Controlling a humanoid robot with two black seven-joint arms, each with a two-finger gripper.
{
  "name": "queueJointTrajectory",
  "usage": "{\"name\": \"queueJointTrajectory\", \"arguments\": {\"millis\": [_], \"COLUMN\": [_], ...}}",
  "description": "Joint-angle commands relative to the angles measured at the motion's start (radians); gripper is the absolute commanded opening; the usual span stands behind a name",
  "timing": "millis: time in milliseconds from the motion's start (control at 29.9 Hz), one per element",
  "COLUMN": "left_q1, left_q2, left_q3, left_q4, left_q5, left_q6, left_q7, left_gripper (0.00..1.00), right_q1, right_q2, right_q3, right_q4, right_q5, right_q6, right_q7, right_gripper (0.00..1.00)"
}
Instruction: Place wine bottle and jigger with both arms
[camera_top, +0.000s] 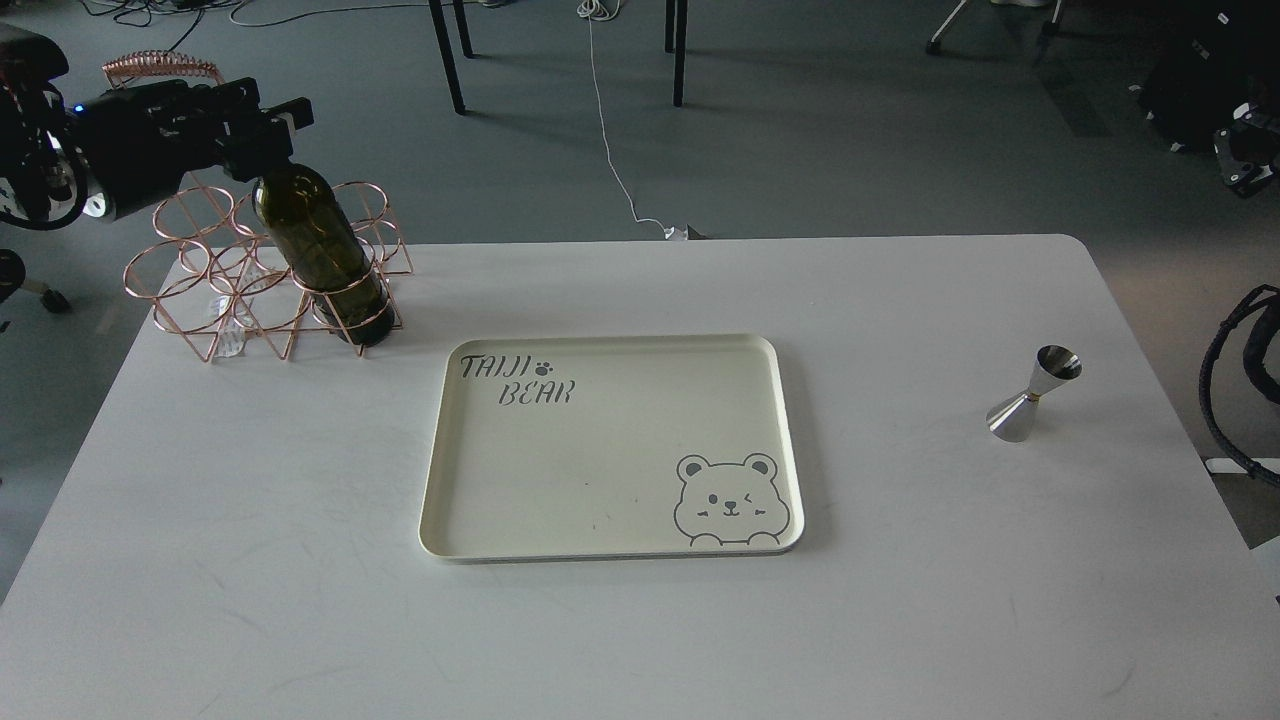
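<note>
So, left gripper (262, 125): far left, at the wine bottle's neck; too dark to tell if it's pinching.
Right gripper: not in view.
Wine bottle (322, 255): one, tilted in the copper wire rack (215, 290); probably heavy, slick glass, so grab the neck.
Jigger (1035, 393): one, upright on the bench (900, 600), right; light, slippery steel, pinch the waist.
Tray (610, 540): one, middle.

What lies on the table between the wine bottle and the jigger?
In the head view, the cream tray lies between the wine bottle and the jigger; it holds nothing.
</note>
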Motion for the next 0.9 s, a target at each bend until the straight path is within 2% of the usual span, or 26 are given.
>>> {"name": "queueJointTrajectory", "arguments": {"millis": [0, 167, 335, 636, 669, 870], "left_q1": [-0.018, -0.058, -0.118, -0.129, -0.118, -0.086], "left_q2": [0.011, 0.051, 0.102, 0.085, 0.068, 0.022], "left_q3": [-0.002, 0.0, -0.002, 0.006, 0.013, 0.007], "left_q4": [0.002, 0.002, 0.014, 0.179, 0.208, 0.31], "left_q5": [-0.21, -0.454, -0.562, -1.019, -1.133, -1.422], "left_q6": [0.0, -0.006, -0.009, -0.023, -0.04, -0.1], "left_q7": [0.004, 0.006, 0.006, 0.006, 0.009, 0.017], "left_gripper": [0.95, 0.98, 0.98, 0.98, 0.98, 0.98], "right_q1": [0.001, 0.001, 0.001, 0.007, 0.002, -0.004], "right_q2": [0.0, 0.0, 0.0, -0.002, -0.002, 0.014], "right_q3": [0.0, 0.0, 0.0, 0.005, 0.003, 0.003], "right_q4": [-0.001, -0.001, -0.001, -0.005, -0.008, -0.09], "right_q5": [0.0, 0.0, 0.0, -0.005, -0.005, -0.005], "right_q6": [0.0, 0.0, 0.0, 0.0, 0.0, 0.0], "right_q7": [0.0, 0.0, 0.0, 0.0, 0.0, 0.0], "right_gripper": [0.96, 0.96, 0.97, 0.99, 0.99, 0.99]}}
